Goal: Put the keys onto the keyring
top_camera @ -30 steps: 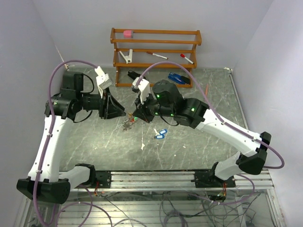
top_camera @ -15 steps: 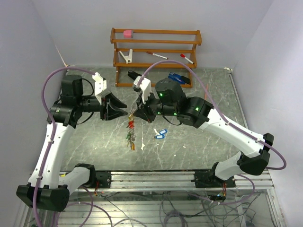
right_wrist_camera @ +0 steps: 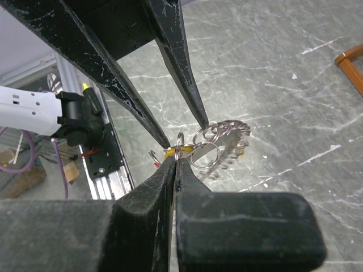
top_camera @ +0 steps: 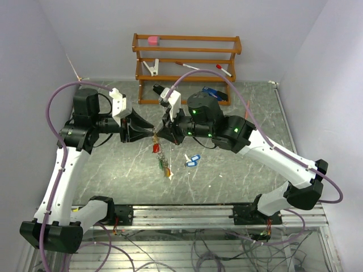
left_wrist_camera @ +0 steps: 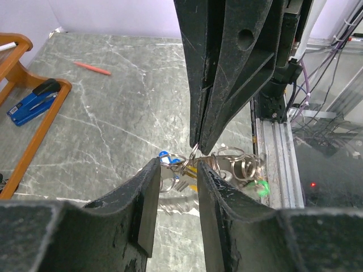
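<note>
Grey marbled worktop [top_camera: 108, 170], with the two hands above it drawn closer than before, now tip to tip. The right hand [top_camera: 158, 135] is pinched shut on a small ring [right_wrist_camera: 179, 140]. The left hand [top_camera: 150, 131] is narrowly parted. The keys [top_camera: 155, 148] and toothed keyring [right_wrist_camera: 241, 129] dangle just beneath, slightly further right.

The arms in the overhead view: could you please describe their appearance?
The left arm and right arm have white links, black joints, with green lights on the right arm's, and a lilac cable each. The left gripper and right gripper have tapered, scuffed black fingers.
</note>
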### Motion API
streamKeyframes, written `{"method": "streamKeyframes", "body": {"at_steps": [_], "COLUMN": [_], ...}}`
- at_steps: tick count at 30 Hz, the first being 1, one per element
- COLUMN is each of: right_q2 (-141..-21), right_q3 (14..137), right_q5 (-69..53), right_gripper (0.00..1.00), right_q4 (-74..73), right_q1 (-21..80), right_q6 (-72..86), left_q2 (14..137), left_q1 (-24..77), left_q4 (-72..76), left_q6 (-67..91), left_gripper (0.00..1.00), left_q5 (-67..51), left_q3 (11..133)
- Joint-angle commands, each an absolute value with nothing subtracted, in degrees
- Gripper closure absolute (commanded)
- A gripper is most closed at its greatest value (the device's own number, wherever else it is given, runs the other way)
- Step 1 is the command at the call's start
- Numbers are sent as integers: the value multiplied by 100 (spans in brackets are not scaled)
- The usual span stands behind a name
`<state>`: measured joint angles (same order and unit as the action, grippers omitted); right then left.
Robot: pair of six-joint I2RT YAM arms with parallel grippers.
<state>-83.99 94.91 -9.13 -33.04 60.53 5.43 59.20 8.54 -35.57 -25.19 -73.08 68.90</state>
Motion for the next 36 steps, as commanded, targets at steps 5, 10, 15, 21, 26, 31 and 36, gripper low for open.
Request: {"method": "streamKeyframes", "body": {"at_steps": [5,10,15,21,26,31,36], "right_q2": [-8372,-8369,-8317,-8198,-8182,-8145,-8104], "right_q3": [9671,9636,9574,9447,9444,9439,9389], "right_q5": [-1018,-1044,-1046,-956,-914,-860,-820], "right_gripper": [100,100,100,100,100,100,100], "right_q4": [-2624,-2554,-2532,-2476,-2472,-2455,-2369], "right_q1": [6056,6057,6056,6056,6047,6047,6051], "right_q6": [761,814,894,983,1019,1045,1088], "left_q2": [5955,5980,6040,6079,6104,6105,6080], "left_q1": [956,975,993,1002,1002,1002,1002], "left_q4": [-3652,-3778,-4021,-4384,-4530,-4656,-4597], "left_q6": [-2930,-3141,-3386,-3716,-3857,-4012,-3948], "left_gripper": [67,77,88,88,85,83,84], "left_q5": [-7455,-7377,-7365,-7296,-7283,-7165,-7154], "left_q3": [6864,6864,6961,7165,7257,7276,7197]}}
